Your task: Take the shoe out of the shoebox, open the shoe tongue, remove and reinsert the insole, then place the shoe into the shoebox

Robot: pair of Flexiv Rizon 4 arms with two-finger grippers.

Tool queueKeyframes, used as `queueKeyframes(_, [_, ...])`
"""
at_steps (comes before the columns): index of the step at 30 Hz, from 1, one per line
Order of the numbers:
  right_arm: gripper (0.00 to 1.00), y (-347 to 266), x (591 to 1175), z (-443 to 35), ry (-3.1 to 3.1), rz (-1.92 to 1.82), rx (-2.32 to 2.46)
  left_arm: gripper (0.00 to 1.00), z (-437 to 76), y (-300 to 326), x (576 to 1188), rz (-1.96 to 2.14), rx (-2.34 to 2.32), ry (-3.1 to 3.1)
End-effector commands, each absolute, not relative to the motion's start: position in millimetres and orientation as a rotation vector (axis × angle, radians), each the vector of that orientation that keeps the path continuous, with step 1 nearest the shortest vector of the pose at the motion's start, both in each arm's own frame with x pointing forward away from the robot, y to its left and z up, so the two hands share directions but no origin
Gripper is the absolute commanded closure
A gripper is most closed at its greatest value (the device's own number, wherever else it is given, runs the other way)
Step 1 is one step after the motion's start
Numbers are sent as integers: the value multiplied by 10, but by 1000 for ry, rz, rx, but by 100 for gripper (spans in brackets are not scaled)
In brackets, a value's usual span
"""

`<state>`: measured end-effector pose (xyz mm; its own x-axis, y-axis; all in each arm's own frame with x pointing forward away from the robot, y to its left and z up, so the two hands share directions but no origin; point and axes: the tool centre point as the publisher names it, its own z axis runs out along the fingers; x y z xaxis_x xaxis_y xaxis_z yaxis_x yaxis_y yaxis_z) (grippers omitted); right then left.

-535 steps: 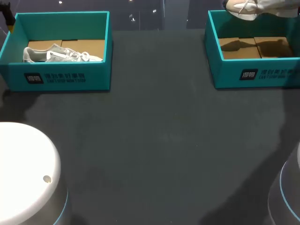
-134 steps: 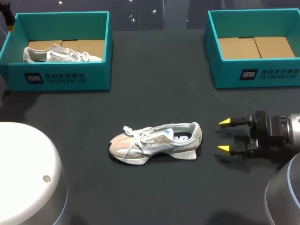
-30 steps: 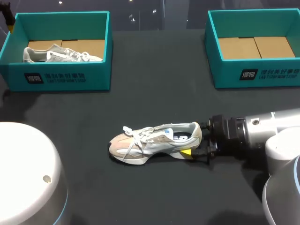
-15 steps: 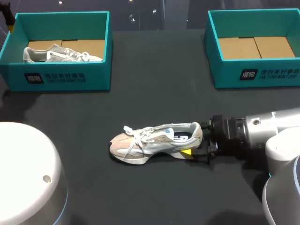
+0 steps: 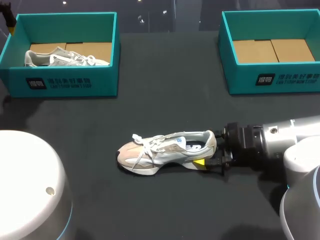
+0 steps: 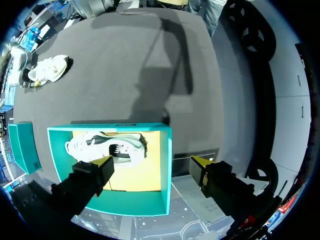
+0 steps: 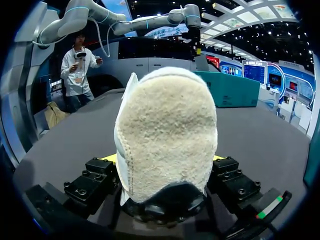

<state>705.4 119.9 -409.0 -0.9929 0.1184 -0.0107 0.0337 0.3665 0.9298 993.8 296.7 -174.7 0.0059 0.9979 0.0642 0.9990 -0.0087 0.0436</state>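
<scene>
A beige and pale grey sneaker (image 5: 165,150) stands on the dark table, toe to the left. My right gripper (image 5: 200,148) comes in from the right and is shut on its heel. One yellow fingertip (image 5: 199,162) shows on the near side; the far one is hidden. In the right wrist view the fuzzy heel (image 7: 167,130) fills the space between both fingers (image 7: 95,182). The teal shoebox (image 5: 272,80) at the back right holds only cardboard. My left gripper (image 6: 151,162) hangs open, high above the other box, holding nothing.
A second teal box (image 5: 65,82) at the back left holds a white sneaker (image 5: 65,57), which the left wrist view shows from above (image 6: 107,147). Bare table lies between the boxes and the sneaker. White arm bases fill both near corners.
Over the last second the sneaker has shifted very slightly to the right; the right arm has kept still. Earlier, the right gripper stood open to the right of the sneaker.
</scene>
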Motion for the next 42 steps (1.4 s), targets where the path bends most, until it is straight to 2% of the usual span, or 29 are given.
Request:
queueKeyframes(1, [100,1173,7052,-4096,2537,1716,143,0,-1742,2971,9943,-120,-2218,-2199])
queueKeyframes(6, [100,1173,7052,-4096,2537,1716,143,0,-1742,2971,9943,-120,-2218,-2199])
queueKeyframes(11, [100,1173,7052,-4096,2537,1716,143,0,-1683,2803,9630,-178,-2067,-2412])
queueKeyframes(23, [100,1173,7052,-4096,2537,1716,143,0,-1633,2220,9065,-64,-1145,-2860])
queueKeyframes(26, [100,1173,7052,-4096,2537,1716,143,0,-1661,2055,8985,108,-952,-2855])
queueKeyframes(35, [100,1173,7052,-4096,2537,1716,143,0,-1697,1640,8726,268,-686,-2908])
queueKeyframes(42, [100,1173,7052,-4096,2537,1716,143,0,-1683,1573,8687,252,-780,-2874])
